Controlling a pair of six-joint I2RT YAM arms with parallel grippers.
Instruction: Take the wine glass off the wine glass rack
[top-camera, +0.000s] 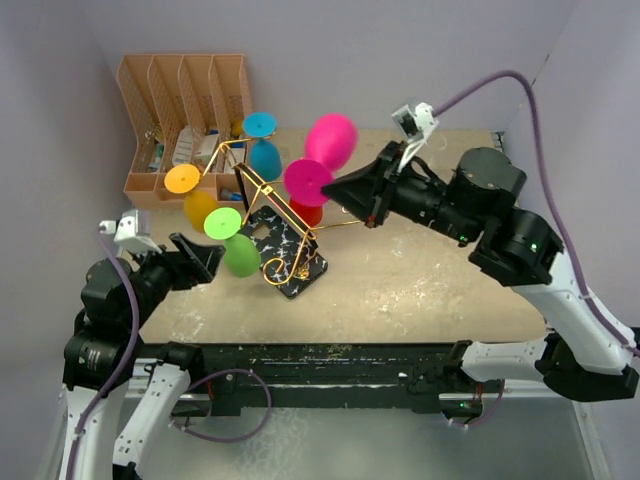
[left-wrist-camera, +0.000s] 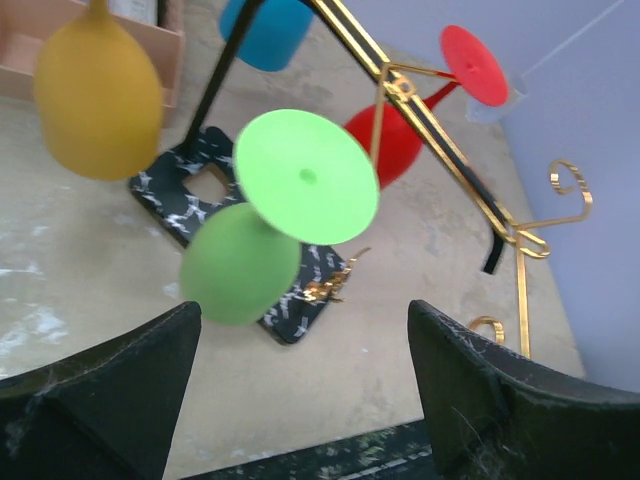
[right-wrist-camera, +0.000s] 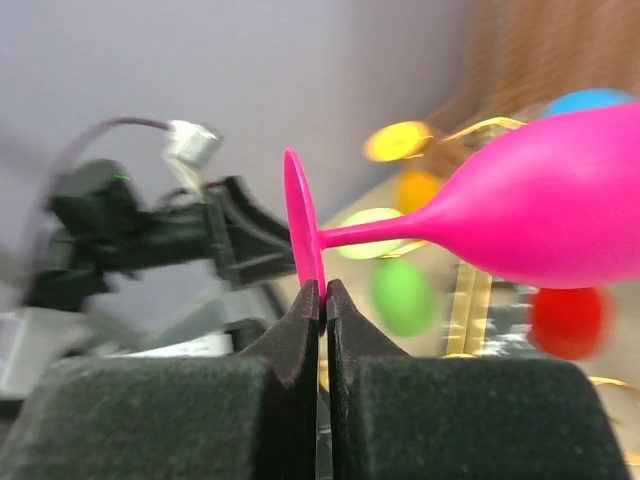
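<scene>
Nearest, the left gripper (left-wrist-camera: 303, 335) hangs wide apart and empty, facing the green plastic glass (left-wrist-camera: 240, 262) on the gold wire, marble-based wine glass rack (top-camera: 295, 262). Farther back, the right gripper (right-wrist-camera: 322, 292) is clamped on the foot's edge of the magenta plastic wine glass (right-wrist-camera: 540, 215), which is already off the rack, up in the air above it. I'd move it slowly, because so thin a pinch could let the glass swing.

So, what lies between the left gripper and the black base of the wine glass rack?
The green wine glass is there, its foot facing the open left gripper, with the wine glass rack base behind it. The left wrist view shows this.

Green wine glass (left-wrist-camera: 282, 212) beyond parted jaws
</scene>
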